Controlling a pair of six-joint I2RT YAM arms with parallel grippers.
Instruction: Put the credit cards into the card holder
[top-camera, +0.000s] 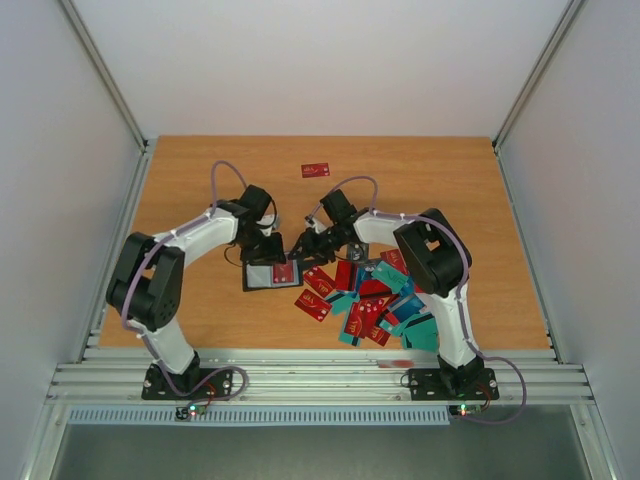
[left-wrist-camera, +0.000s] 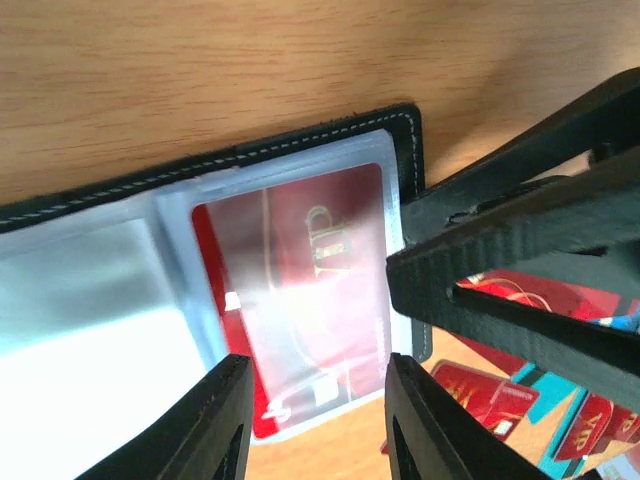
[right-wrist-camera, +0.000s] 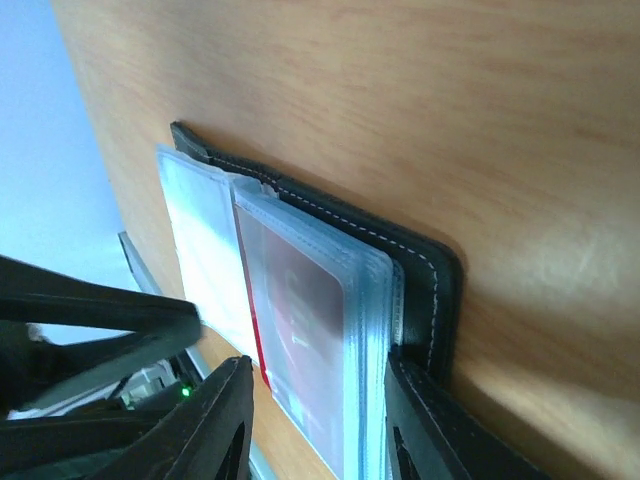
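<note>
The left gripper (left-wrist-camera: 317, 370) has its fingers spread and hangs above the open card holder (left-wrist-camera: 408, 150). Directly under it, a red card (left-wrist-camera: 320, 290) sits inside a clear sleeve (left-wrist-camera: 300, 166). The right gripper (right-wrist-camera: 320, 368), just to the right of it, is also spread, with the edge of the sleeves between its fingers; I cannot tell if they touch. The loose credit cards (top-camera: 375, 300) lie in a heap right of this gripper, toward its base. A lone red card (top-camera: 315, 170) lies beyond both grippers.
</note>
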